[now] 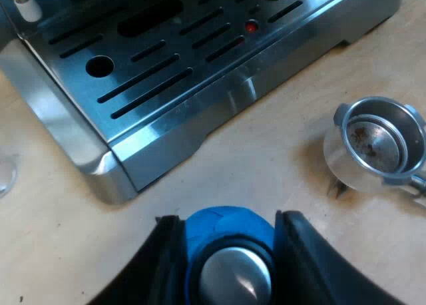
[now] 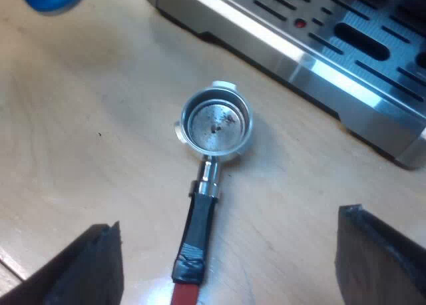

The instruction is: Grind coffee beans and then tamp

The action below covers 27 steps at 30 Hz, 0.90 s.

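Left gripper (image 1: 228,220) clasps the blue tamper (image 1: 226,248); the spread right gripper (image 2: 229,242) hangs nearer the holder (image 2: 204,197), whose handle points toward it.

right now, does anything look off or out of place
The metal holder lies loose on the table, its basket holding only a few coffee specks, yet the left claw grips the blue tamper.

A coffee-making spot, kitchen or lab unclear: a brushed-steel espresso machine (image 1: 234,97) with slotted drip tray (image 1: 166,52) stands on a pale wooden tabletop (image 1: 253,165).
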{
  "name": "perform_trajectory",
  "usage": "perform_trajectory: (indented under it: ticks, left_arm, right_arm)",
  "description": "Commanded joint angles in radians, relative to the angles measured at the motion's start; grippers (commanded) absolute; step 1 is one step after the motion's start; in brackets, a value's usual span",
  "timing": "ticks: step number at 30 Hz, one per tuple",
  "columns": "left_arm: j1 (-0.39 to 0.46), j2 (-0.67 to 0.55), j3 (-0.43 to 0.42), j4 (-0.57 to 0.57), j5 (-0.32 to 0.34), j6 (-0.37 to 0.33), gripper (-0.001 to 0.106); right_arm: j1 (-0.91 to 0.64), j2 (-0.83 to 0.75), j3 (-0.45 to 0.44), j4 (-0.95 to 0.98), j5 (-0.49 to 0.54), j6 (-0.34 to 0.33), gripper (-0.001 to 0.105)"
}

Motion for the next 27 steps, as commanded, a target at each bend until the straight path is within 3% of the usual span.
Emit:
perform_trajectory:
  ticks: [1,7,13,20,27]
  left_arm:
    - [0.0,-0.041,-0.019,0.044,0.011,-0.001,0.0]
    - [0.0,-0.073,-0.053,0.094,0.037,-0.001,0.0]
    - [-0.007,-0.079,-0.144,0.15,0.069,-0.001,0.0]
    - [-0.043,-0.077,-0.181,0.155,0.096,-0.001,0.0]
    - [-0.154,-0.077,-0.192,0.145,0.094,-0.001,0.0]
  right_arm:
    - [-0.003,-0.061,0.038,0.023,0.014,0.015,0.068]
    - [-0.003,-0.142,0.152,0.023,0.021,0.081,0.068]
    - [-0.003,-0.202,0.235,0.009,0.037,0.135,0.068]
    - [-0.003,-0.208,0.25,-0.049,0.044,0.134,0.068]
    - [-0.003,-0.208,0.25,-0.079,0.044,0.134,0.068]
